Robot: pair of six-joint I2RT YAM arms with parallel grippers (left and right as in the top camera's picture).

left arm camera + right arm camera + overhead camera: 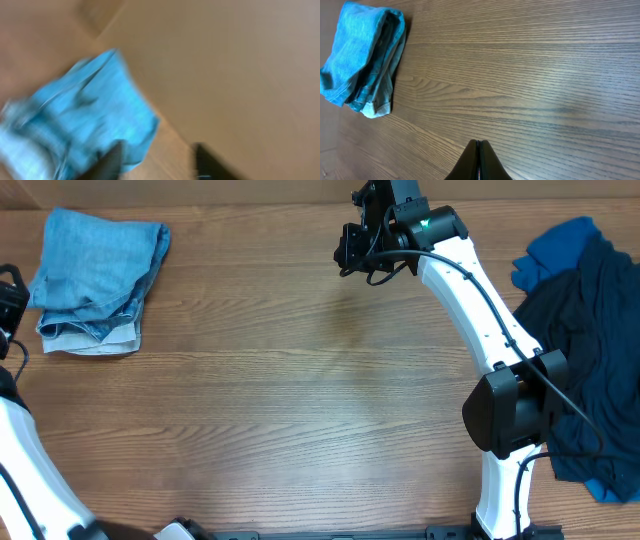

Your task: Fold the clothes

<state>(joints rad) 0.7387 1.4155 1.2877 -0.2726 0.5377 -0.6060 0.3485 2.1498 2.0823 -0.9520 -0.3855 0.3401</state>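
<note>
**Folded jeans at far left, loose heap at right, both grippers empty**

Closest to the lens in the right wrist view, the right gripper [479,162] shows its two dark fingers pressed flat together with nothing between them. It hangs above the bare wooden table [300,380]. From overhead this gripper sits near the far edge at the middle of the table, well apart from every garment. The white right arm [480,310] reaches out to it from the near right side.

The left gripper [157,165] appears in a badly blurred wrist view. Even so, its two dark fingers [112,162] stand clearly spread with bare wood showing between them and hold nothing. Just beside them lie the folded jeans [85,120] — no contact can be made out through the blur.

Overhead, the jeans lie at the far left corner as a compact light-blue denim bundle. Several layers are stacked, with a paler edge along the near side. The left arm enters at the left edge of the picture, close to the bundle.

Against the right edge of the table lies the heap of dark garments [590,360] — crumpled and unfolded. A royal-blue piece [560,250] lies at its far end, with navy and black cloth spreading toward the near side. The right arm's black elbow joint overlaps the heap's inner edge in the overhead view.
</note>
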